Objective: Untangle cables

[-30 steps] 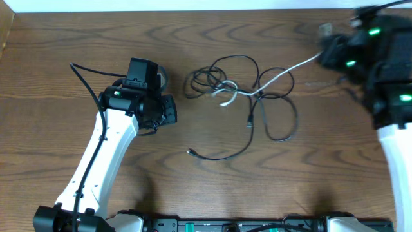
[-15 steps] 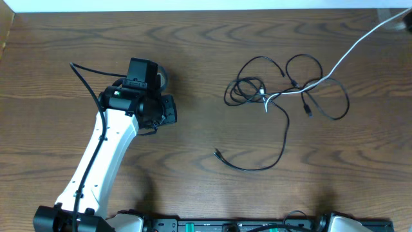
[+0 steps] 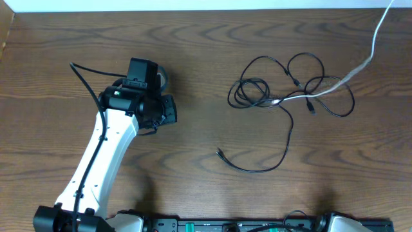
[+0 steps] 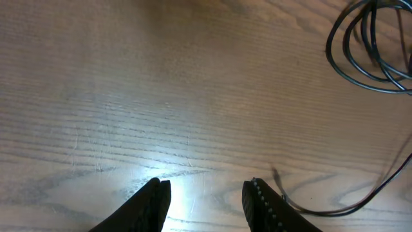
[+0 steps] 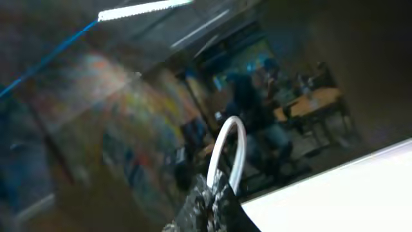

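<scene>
The cables lie as a tangle [image 3: 290, 90] right of centre in the overhead view: several black loops with one white cable [image 3: 362, 64] threaded through them. That white cable rises off the table and leaves the frame at the top right. My right gripper [image 5: 216, 188] is shut on a loop of the white cable [image 5: 226, 145], lifted high and out of the overhead view. My left gripper [image 3: 168, 111] rests well left of the tangle; its jaws [image 4: 206, 200] are open and hold nothing. Black loops [image 4: 370, 55] show at its upper right.
One black strand trails from the tangle toward the front and ends in a small plug [image 3: 219, 153]; the same plug end [image 4: 275, 174] lies just right of my left fingers. Bare wooden table [image 3: 193, 45] surrounds the left arm.
The tangle has been dragged to the right by the white cable. The right arm has gone out of the overhead view at the top right. The left arm has stayed still.
</scene>
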Controlling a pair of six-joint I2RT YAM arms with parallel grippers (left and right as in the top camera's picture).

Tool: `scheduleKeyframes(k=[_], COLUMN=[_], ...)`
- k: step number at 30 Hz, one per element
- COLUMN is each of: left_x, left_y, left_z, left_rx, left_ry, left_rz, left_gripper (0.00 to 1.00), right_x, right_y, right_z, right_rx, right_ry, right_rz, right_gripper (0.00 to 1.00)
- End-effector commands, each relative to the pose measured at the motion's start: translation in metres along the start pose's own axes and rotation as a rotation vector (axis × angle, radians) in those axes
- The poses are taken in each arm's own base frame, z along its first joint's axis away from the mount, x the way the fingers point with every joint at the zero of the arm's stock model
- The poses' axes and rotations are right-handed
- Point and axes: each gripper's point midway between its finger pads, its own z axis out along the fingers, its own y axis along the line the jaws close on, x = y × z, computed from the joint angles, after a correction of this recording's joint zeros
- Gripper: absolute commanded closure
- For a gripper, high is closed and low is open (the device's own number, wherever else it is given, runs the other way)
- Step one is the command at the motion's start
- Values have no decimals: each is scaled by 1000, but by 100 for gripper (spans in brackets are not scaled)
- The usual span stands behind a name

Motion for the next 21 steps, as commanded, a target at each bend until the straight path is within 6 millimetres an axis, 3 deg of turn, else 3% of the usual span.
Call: scheduleKeyframes(k=[1,11,14,17,21], left_x=[-3,-2,-3,-3,-3], left_y=[0,0,0,0,0], left_z=[-4,-4,-4,-4,-4], left_rx=[-5,-5,-5,-5,-5], left_ry=[-15,-15,-15,-15,-15], left_rz=[7,7,7,7,7], left_gripper=[59,59,59,59,58], right_x=[-26,-28,-26,-9,33], right_y=[-25,-159,-189,-230,-290], right_z=[-6,-47,-55,-67,-94], right_rx=[154,800,905,1021,1197], right_ry=[-121,-116,-71,41,256], right_rz=[-6,-297,-378,-423,-417], right_gripper=[99,99,99,99,99])
